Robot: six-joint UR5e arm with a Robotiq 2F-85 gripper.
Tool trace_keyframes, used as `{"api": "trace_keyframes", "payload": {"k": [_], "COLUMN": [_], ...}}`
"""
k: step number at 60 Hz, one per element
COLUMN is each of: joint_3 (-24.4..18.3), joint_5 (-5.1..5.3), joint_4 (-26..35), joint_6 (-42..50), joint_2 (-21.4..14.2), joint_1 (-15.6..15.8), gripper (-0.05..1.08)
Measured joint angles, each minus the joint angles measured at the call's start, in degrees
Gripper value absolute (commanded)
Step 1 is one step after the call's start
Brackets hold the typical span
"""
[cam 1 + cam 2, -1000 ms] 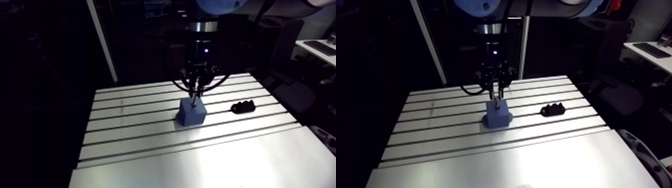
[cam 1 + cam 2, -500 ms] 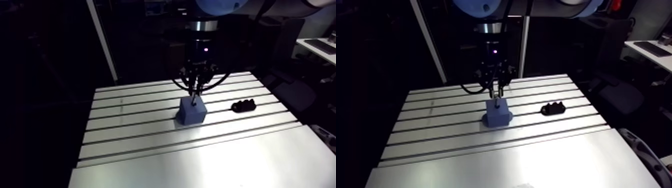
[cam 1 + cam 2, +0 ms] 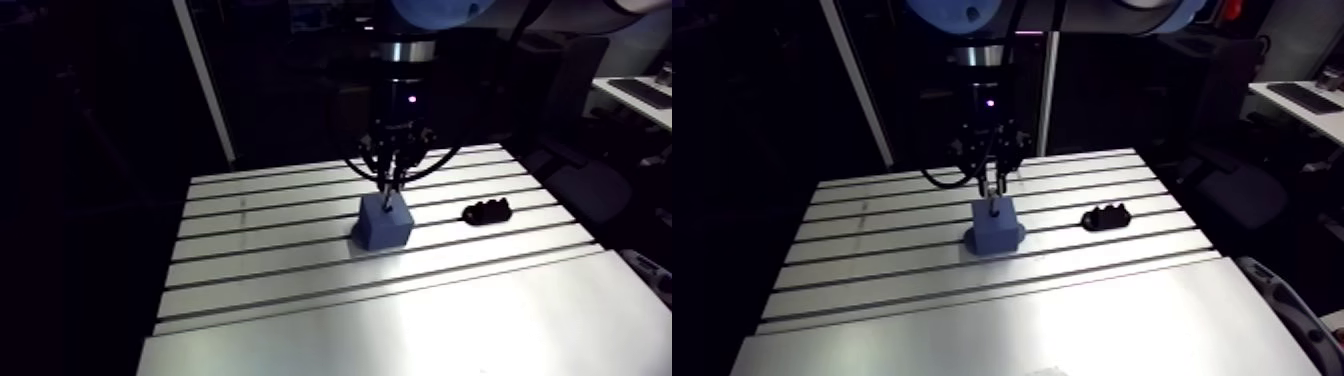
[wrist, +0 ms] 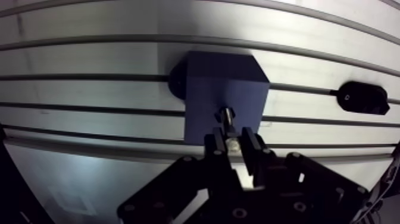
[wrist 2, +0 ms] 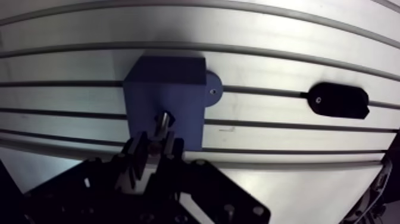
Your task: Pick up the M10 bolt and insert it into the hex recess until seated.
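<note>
On the slotted desk (image 3: 300, 300) stands a blue block (image 4: 223, 89). Above it the end effector (image 4: 235, 146) is clenched on the M10 bolt (image 4: 227, 117), whose lower end meets the block's top recess. The bolt is probably rigid, light and slick, so a firm grip on its upper end suits.

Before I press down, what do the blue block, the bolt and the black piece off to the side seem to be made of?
The blue block: likely plastic, perhaps printed; matte, evenly coloured, no glints. The bolt, clamped in the end effector: metal, with bright grey highlights. The black piece: probably matte plastic or rubber; too dark to tell.
</note>
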Motion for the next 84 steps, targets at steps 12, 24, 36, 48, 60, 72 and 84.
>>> {"api": "trace_keyframes", "payload": {"k": [12,24,36,48,60,72,84], "joint_3": [0.06,0.10,0.17,0.39,0.58,0.61,0.62], "joint_5": [-0.04,-0.05,-0.05,-0.05,-0.05,-0.05,-0.02], "joint_4": [0.04,0.05,0.05,-0.03,-0.21,-0.28,-0.34], "joint_6": [-0.05,-0.08,-0.09,-0.10,-0.09,-0.10,-0.10], "joint_2": [-0.01,0.02,0.08,0.12,0.39,0.54,0.70], "joint_1": [0.01,0.03,0.03,-0.05,-0.17,-0.21,-0.23], "gripper": [0.80,0.80,0.80,0.81,0.81,0.81,0.81]}}
